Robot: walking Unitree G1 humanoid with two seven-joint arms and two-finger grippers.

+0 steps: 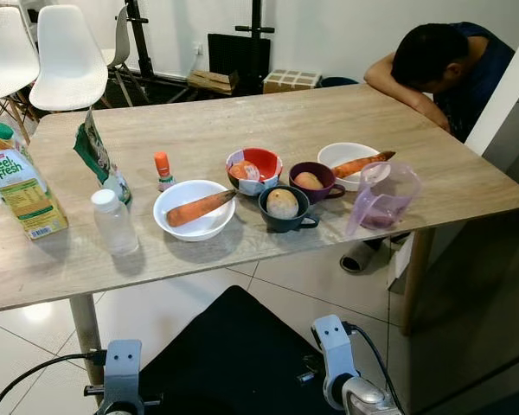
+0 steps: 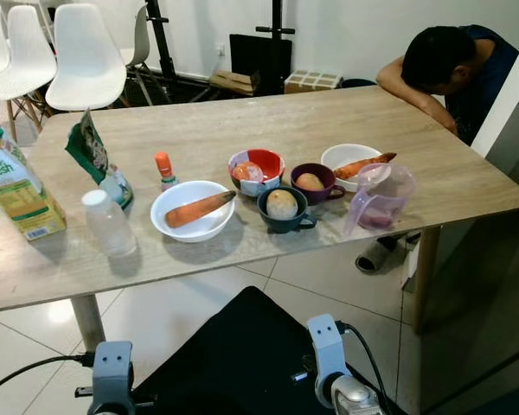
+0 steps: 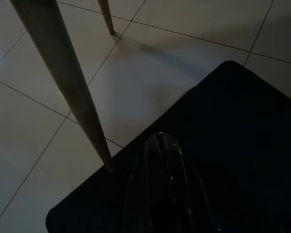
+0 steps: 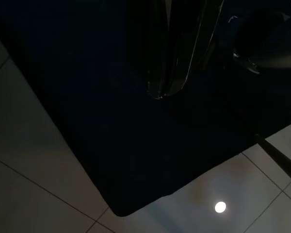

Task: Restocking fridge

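On the table (image 1: 242, 130), at ten o'clock from the white bowl (image 1: 195, 210), stands a small orange-capped bottle (image 1: 163, 169), likely light and tippy, best pinched mid-body, with both grippers' jaws seemingly together.

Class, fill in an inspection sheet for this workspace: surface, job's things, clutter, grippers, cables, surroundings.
Surface: wooden table, loaded along its near half.
Job's things: juice carton, plastic bottle, carrot in white bowl, potatoes in two mugs.
Clutter: green snack bag, clear jug.
Grippers: left gripper and right gripper hang idle over a black mat.
Cables: black leads at both wrists.
Surroundings: person leaning on the table's far corner; white chairs.
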